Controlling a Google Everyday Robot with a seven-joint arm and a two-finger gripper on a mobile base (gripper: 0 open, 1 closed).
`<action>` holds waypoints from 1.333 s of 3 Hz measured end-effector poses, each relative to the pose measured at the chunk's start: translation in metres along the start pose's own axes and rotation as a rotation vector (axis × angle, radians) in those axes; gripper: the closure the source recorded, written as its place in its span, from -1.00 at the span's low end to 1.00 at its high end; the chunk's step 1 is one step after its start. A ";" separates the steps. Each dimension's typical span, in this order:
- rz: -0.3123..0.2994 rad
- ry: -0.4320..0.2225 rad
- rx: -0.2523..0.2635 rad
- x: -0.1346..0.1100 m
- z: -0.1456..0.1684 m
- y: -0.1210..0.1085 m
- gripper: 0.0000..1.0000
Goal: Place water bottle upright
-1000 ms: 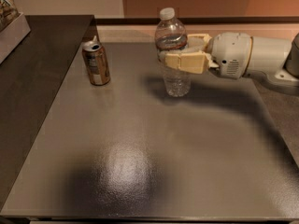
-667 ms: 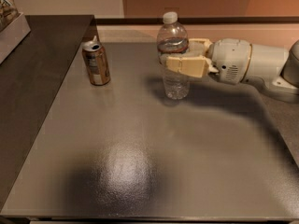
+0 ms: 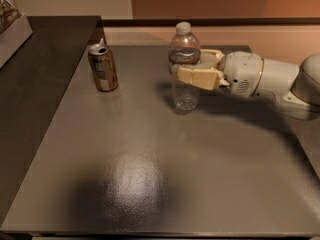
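Over the grey table (image 3: 150, 174), our gripper (image 3: 187, 66) clasps the upright water bottle (image 3: 185, 95); lowering seems still under way, and gentle release likely follows.

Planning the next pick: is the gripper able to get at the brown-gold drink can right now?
Probably not yet. The gripper is shut on the small clear plastic water bottle, which stands upright between it and the brown-gold drink can; it would need to let go first.

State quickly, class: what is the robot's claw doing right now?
Claw: closed on the small clear crinkled plastic water bottle with a white cap, gripping its middle.
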State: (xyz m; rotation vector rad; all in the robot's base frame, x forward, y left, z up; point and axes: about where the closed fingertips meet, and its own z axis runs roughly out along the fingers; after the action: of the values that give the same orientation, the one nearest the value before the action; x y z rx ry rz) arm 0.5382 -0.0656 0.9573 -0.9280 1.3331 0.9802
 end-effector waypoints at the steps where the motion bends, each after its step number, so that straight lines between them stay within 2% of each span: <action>1: 0.004 -0.022 -0.008 0.007 0.001 -0.003 1.00; 2: 0.015 -0.040 -0.013 0.014 0.002 -0.006 0.62; 4: 0.037 -0.064 -0.031 0.026 0.002 -0.009 -0.28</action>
State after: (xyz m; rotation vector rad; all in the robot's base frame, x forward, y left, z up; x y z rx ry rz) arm 0.5473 -0.0658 0.9311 -0.8909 1.2887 1.0535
